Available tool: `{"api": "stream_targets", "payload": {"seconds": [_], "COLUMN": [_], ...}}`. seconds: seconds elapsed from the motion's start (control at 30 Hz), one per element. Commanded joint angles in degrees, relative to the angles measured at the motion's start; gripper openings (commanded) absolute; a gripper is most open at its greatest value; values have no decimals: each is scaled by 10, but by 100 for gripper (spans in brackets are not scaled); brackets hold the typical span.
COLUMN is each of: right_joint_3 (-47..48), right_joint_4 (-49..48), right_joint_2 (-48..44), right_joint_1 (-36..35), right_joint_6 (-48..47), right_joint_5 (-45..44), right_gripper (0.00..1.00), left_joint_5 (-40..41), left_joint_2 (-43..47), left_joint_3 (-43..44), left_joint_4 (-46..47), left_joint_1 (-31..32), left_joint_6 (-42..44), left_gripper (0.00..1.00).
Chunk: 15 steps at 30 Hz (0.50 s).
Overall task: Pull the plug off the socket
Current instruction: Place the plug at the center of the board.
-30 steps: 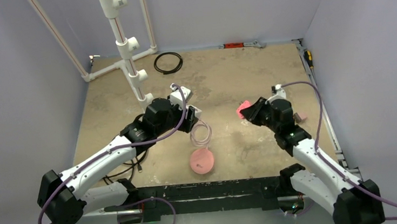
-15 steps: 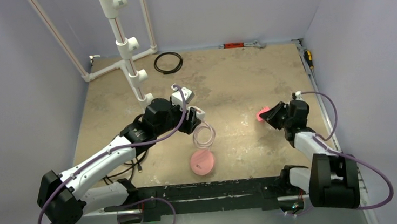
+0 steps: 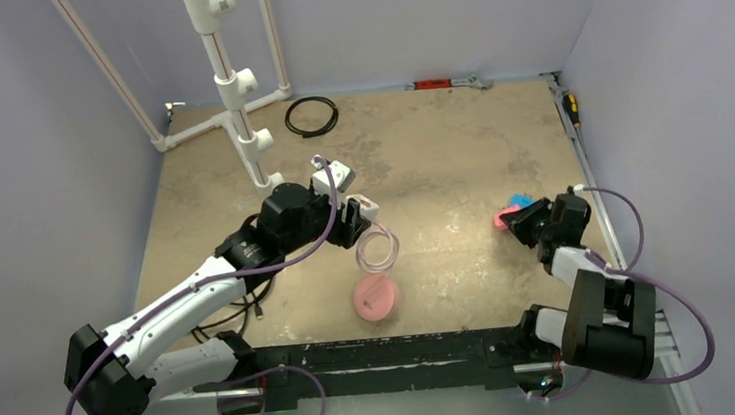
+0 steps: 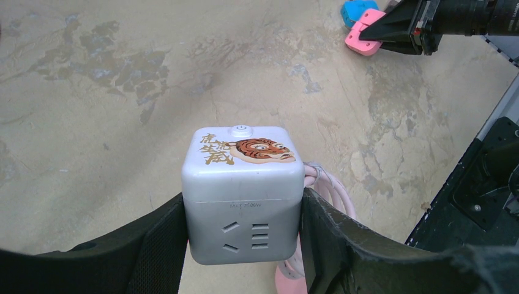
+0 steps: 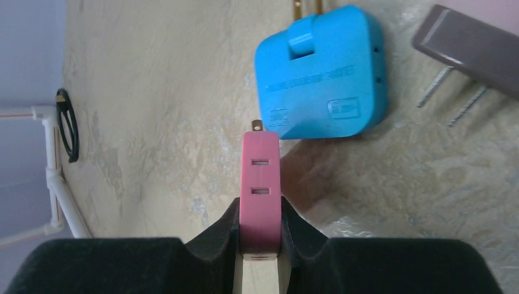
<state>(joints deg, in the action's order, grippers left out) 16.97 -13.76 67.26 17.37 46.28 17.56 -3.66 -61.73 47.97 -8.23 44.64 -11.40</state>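
The white cube socket sits squarely between the left gripper's two dark fingers, which press on its opposite side walls. Its tiger-printed face with the power button points up, and a face with slot holes is turned toward the camera. A pink cable loops from the cube down to a round pink disc on the table.

Well apart, near the table's right edge, the right gripper pinches a pink plug by its flat sides. Its brass prong points forward, just beside a blue adapter lying on the table.
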Motion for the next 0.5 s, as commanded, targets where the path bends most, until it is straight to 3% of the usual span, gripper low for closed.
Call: {"api": "stream_targets", "payload": {"seconds": [0.0,0.47], "right_joint_3": [-10,-13], "right_joint_4": [-36,-44], "right_joint_2": [16,25], "right_joint_1": [23,93], "right_joint_6": [18,1], "right_joint_5": [19,-9], "right_gripper": [2,6], "left_joint_5": [-2,-2], "left_joint_2": [18,12], "left_joint_3": [8,11], "left_joint_4": [48,44], "left_joint_1": [-2,-2], "left_joint_6": [-11,-10], "left_gripper": [0,0]}}
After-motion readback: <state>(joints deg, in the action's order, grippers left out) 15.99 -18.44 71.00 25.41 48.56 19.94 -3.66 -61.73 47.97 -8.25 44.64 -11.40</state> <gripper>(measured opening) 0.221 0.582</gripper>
